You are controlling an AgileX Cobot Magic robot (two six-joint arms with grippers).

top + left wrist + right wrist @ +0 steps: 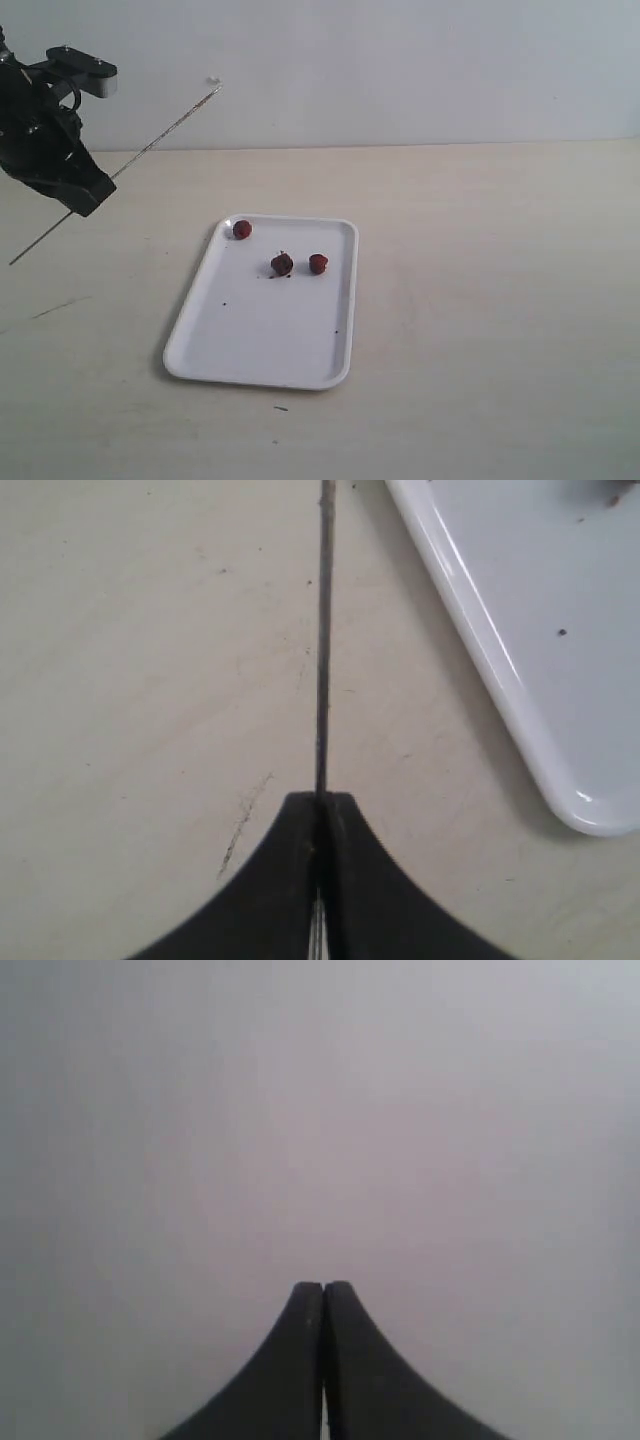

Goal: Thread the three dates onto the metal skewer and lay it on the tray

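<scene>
Three dates lie on the white tray: one at its far left corner, a darker one near the middle, and one to its right. My left gripper is raised above the table at the far left, shut on the metal skewer, which slants up to the right and sticks out behind the fingers too. In the left wrist view the skewer runs straight out from the gripper, past the tray's rim. My right gripper is shut, empty, facing a blank grey surface.
A short dark scratch mark lies on the beige table left of the tray, and a tiny dark fleck in front of it. A pale wall rises behind the table. The right arm does not show in the exterior view.
</scene>
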